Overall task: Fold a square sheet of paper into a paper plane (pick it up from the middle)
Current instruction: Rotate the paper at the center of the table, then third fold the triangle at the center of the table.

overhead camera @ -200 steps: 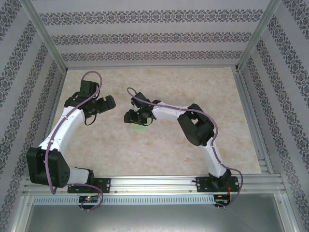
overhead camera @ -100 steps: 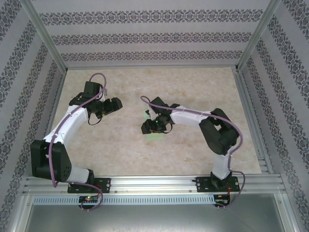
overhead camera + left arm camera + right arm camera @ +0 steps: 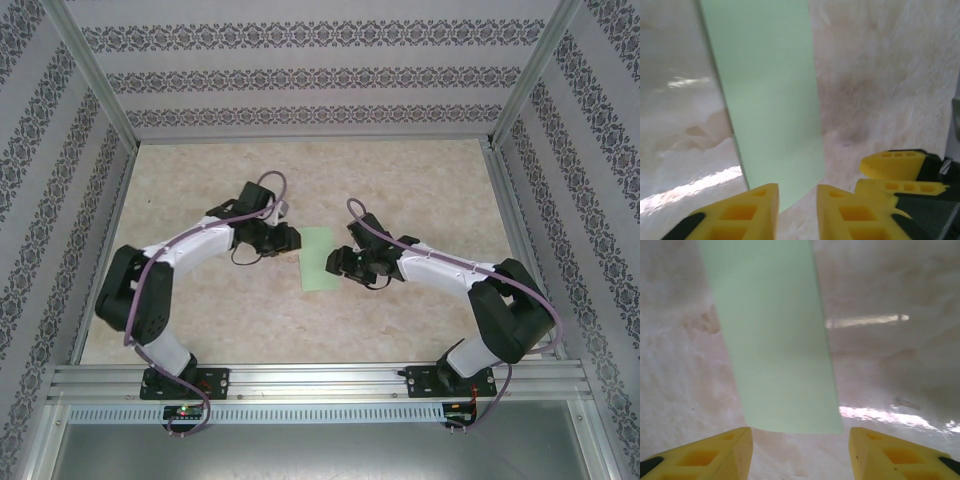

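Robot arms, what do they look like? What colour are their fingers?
The left arm and right arm are white with chunky black joints. A purple cable loops along each one. The fingers are bright yellow blocks with little square holes, fixed on black mounts.

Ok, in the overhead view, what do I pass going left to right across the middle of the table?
left gripper → square sheet of paper → right gripper
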`<state>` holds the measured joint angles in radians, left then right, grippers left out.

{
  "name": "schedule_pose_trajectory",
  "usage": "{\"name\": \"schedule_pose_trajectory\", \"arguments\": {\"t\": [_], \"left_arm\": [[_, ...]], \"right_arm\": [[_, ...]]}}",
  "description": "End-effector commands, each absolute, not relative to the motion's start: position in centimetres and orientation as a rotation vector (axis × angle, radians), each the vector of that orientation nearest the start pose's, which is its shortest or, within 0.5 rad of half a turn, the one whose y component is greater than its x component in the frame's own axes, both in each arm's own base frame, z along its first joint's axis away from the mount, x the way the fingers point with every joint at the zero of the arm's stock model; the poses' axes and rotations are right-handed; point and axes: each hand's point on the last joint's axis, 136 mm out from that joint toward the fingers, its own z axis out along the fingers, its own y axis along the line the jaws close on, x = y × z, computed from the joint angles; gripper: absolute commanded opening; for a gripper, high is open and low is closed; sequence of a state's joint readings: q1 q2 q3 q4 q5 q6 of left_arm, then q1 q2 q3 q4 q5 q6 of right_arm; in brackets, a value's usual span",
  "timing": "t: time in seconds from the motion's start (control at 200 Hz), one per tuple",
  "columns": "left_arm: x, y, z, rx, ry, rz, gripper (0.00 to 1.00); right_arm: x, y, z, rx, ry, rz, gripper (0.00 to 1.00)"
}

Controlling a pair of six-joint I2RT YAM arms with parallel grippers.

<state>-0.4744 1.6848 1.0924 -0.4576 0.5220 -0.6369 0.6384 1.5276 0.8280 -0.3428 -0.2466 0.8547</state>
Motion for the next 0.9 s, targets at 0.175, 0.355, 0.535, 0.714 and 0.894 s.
{"name": "schedule_pose_trajectory", "arguments": {"t": [0.175, 0.355, 0.535, 0.714, 0.894], "left_arm": [[32.1, -29.6, 6.2, -0.018, 2.855, -1.092, 0.15], [32.2, -28.8, 3.7, -0.056, 2.906, -1.004, 0.11], [31.4, -27.5, 1.3, -0.126, 2.981, -0.889, 0.09], [30.8, -26.4, 0.2, -0.159, 3.021, -0.806, 0.09], [30.3, -26.1, -0.5, -0.176, 3.043, -0.791, 0.08]], "right_arm": [[27.1, 24.7, 6.2, 0.290, 2.742, 0.836, 0.53], [27.0, 25.0, 5.6, 0.291, 2.751, 0.857, 0.52], [26.9, 25.2, 5.2, 0.289, 2.764, 0.867, 0.52], [26.4, 25.5, 4.4, 0.275, 2.801, 0.874, 0.52], [26.1, 26.5, 3.9, 0.224, 2.840, 0.889, 0.53]]}}
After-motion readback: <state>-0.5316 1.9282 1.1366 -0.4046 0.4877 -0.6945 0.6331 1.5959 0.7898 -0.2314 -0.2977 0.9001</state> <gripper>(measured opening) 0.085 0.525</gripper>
